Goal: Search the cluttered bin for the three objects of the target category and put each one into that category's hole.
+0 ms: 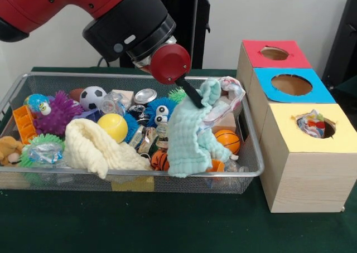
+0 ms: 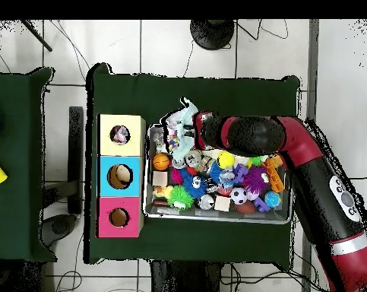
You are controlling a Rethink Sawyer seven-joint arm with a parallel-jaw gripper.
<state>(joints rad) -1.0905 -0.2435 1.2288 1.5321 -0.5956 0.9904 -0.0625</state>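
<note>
The wire mesh bin [image 1: 111, 74] holds a heap of toys. My gripper [image 1: 196, 100] is over the bin's right part, shut on the big mint-green waffle cloth [image 1: 189, 136], which hangs lifted from it. A white polka-dot fabric piece [image 1: 230, 92] shows just behind the cloth, touching it. I cannot tell whether it is also gripped. Another polka-dot piece [image 1: 313, 125] sits in the hole of the yellow-topped box [image 1: 290, 135]. In the overhead view the gripper [image 2: 192, 131] and mint cloth [image 2: 185, 120] are at the bin's [image 2: 216, 219] corner nearest the yellow box [image 2: 104, 135].
A cream fluffy cloth [image 1: 95, 147], a yellow ball [image 1: 113, 126], a soccer ball [image 1: 92, 97], a purple spiky ball [image 1: 56, 116] and a small basketball [image 1: 227, 140] fill the bin. The blue-topped box [image 1: 262, 86] and red-topped box [image 1: 251, 52] stand behind the yellow one.
</note>
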